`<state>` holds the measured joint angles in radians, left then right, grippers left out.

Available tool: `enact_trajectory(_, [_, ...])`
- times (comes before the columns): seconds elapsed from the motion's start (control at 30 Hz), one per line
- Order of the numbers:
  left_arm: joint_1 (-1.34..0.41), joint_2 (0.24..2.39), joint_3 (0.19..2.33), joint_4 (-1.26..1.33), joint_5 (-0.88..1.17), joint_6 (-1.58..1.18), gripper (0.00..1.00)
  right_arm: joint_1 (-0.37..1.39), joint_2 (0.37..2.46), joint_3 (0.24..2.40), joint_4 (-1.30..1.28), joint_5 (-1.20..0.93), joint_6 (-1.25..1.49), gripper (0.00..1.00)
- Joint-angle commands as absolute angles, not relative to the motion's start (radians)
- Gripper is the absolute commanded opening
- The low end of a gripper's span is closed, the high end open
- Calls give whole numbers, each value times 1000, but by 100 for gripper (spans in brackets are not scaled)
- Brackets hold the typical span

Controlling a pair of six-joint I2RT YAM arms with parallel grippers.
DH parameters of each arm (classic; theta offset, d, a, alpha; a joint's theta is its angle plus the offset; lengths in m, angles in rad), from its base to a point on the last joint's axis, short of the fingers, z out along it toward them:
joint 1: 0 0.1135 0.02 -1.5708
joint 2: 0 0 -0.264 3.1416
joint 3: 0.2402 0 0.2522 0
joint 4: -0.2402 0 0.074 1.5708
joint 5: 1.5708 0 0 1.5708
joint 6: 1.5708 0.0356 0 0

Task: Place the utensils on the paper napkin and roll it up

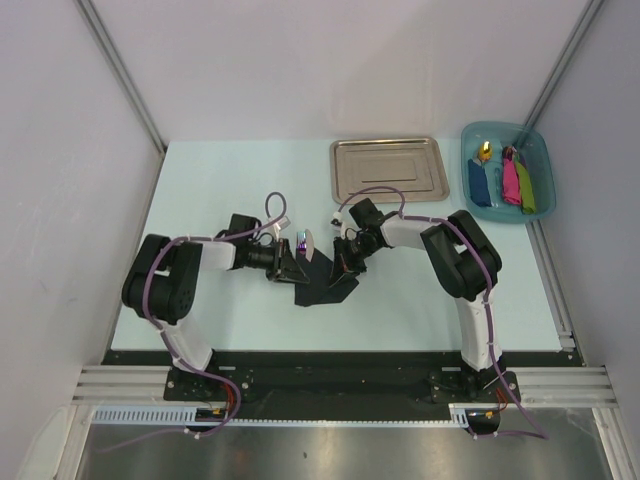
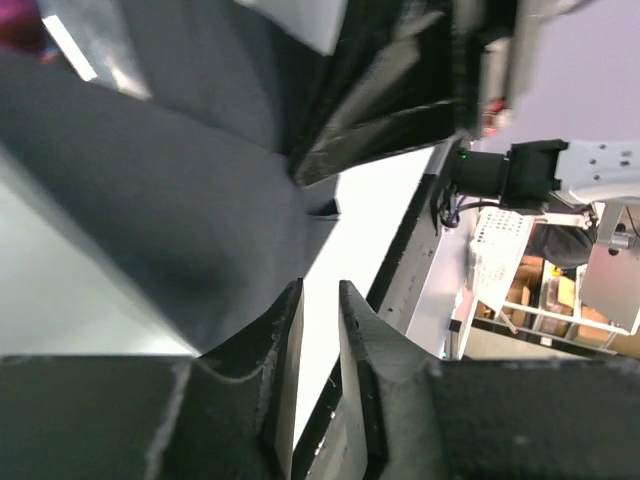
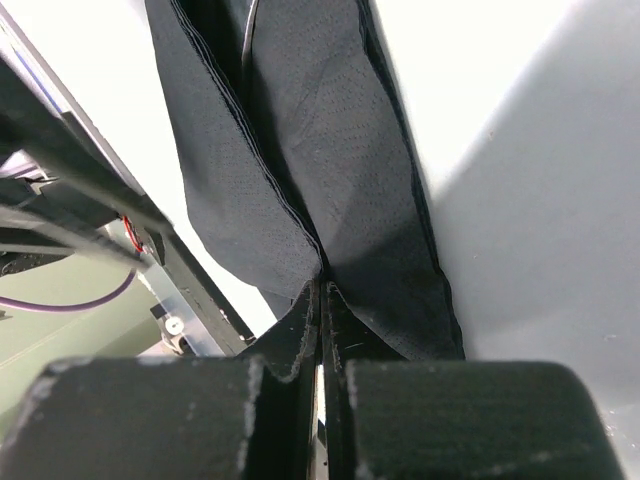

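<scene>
Two grippers at work mid-table, both arms reaching in from the near edge.

Napkin (image 1: 322, 285): black paper, crumpled and partly folded, mid-table (image 1: 220, 180), between the two grippers, one corner pointing toward the near edge. The right wrist view shows it (image 3: 300, 150) gathered into long folds. The left wrist view shows it (image 2: 180, 200) as a broad dark sheet.

Utensils (image 1: 303, 242): one silvery end with a purplish glint shows at the napkin's far-left side. The rest is hidden by paper and grippers.

Left gripper (image 1: 287, 262): at the napkin's left side. Its jaws (image 2: 320, 290) are slightly parted, with bright table showing through the gap and nothing seen between the tips. Paper lies just beside one finger (image 2: 270, 350).

Right gripper (image 1: 343, 262): at the napkin's right side. Its jaws (image 3: 321, 285) are clamped tight on a fold of the napkin.

Tray (image 1: 390, 168): steel, rectangular, at the far edge, right of centre.

Basket (image 1: 500, 215): teal, at the far-right corner, holding blue, pink and green items (image 1: 512, 180).
</scene>
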<state>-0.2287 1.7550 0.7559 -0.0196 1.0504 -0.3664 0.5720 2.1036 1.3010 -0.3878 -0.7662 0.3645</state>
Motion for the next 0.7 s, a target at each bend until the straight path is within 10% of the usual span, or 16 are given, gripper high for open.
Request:
enact_trajectory(0.0, [-235, 1801, 749, 8, 1017, -364, 24, 568, 2091, 1310, -388, -719, 344, 0])
enact_trajectory(0.3, [-236, 1899, 753, -37, 943, -321, 16, 568, 2088, 1336, -397, -736, 338, 1])
enact_trajectory(0.67, [-238, 1905, 759, -44, 925, -314, 15, 574, 2052, 1419, -410, -739, 321, 38])
